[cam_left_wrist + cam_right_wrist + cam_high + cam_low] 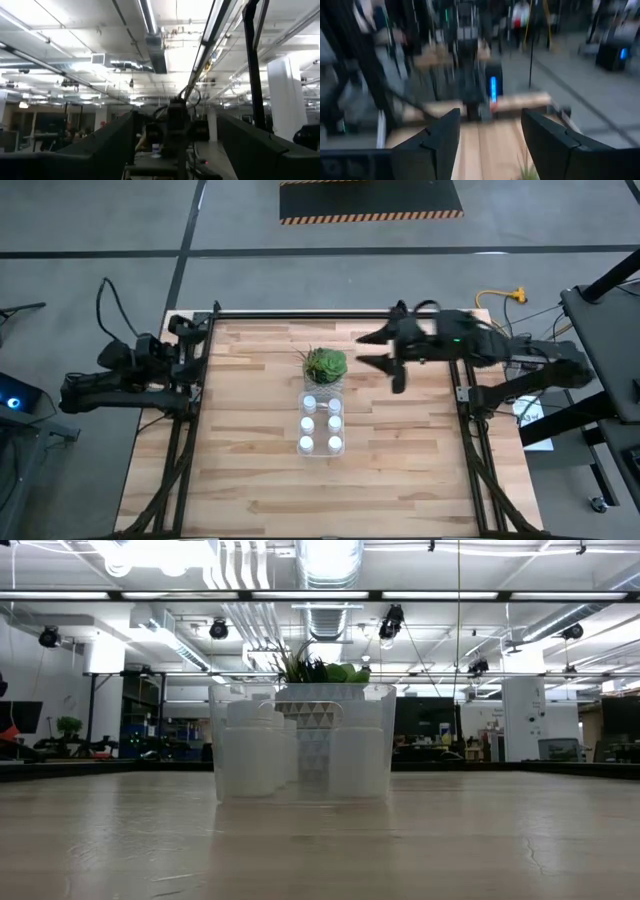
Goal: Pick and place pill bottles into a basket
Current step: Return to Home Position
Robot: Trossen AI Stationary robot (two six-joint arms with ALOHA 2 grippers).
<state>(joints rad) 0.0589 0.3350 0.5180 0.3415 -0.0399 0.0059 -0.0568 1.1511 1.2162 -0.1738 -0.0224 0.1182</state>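
Plainly, the right claw (362,350) hangs released, fingers spread, above the table (250,480). It points toward the left claw (176,117), which waits at the opposite edge, also spread. The plant (325,364) stands just ahead of the right claw's fingertips. The basket (321,432) lies ahead and to one side, its long axis crosswise to the claw's aim. Six pill bottles (307,423) stand upright inside, caps up, in two rows of three. Any label is too small to read.

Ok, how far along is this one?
Looks done: all six pill bottles stand in the basket, none on the table. The right gripper hangs open and empty beside the plant; the left arm sits folded at the left edge. Left: parking the right arm.
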